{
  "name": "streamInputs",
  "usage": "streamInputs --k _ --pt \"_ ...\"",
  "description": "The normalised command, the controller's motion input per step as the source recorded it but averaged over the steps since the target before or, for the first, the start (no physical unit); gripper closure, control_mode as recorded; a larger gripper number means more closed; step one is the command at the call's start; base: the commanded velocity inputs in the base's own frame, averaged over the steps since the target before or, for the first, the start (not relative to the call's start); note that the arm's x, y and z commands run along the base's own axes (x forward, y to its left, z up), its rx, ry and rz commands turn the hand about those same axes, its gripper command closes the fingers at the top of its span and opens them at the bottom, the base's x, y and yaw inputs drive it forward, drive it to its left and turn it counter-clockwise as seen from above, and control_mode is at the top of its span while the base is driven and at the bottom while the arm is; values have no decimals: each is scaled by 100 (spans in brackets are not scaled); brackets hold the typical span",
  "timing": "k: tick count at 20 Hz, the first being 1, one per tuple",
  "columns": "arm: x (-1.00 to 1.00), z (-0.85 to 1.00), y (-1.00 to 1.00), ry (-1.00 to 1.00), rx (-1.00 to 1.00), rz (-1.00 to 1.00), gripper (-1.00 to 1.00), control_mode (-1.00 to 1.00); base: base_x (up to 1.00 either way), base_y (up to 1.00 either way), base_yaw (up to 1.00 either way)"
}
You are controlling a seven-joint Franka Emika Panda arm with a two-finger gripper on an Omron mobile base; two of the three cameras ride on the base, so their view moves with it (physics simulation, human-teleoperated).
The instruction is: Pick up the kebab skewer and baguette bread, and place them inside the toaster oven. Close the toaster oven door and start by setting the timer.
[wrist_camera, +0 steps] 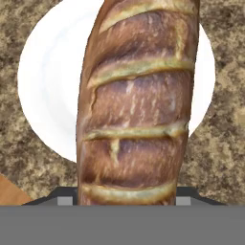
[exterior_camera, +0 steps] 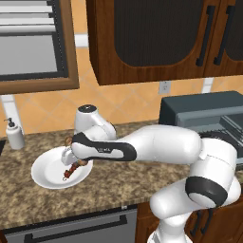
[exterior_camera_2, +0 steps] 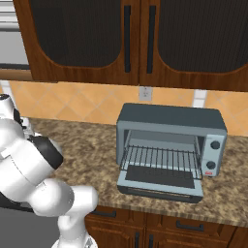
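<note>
The end effector (wrist_camera: 127, 200) grips the baguette bread (wrist_camera: 139, 100) above the white plate (wrist_camera: 43, 86). The arm partly hides the kebab skewer (exterior_camera: 72, 170) on that plate. The toaster oven (exterior_camera_2: 170, 150) stands open far right.

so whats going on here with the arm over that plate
The Franka arm is reaching over the white plate on the granite counter, with the baguette bread right at its gripper. The kebab skewer lies on the plate. The toaster oven stands with its door open and its rack bare.
</note>
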Motion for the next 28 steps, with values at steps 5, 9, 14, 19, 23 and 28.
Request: streamInputs --k 5,9,14,19,23,28 --pt "-78 63 -100 0 10 -19 100 -100 0 0 0" --pt "-55 45 -100 0 0 -6 100 -100 0 0 0" --pt "-29 43 -100 2 -1 -6 100 -100 0 0 0" --pt "-33 43 -100 2 -2 -6 100 -100 0 0 0" --pt "-15 45 -100 6 -10 -2 100 -100 0 0 0" --pt "0 38 -100 7 -17 -1 100 -100 0 0 0"
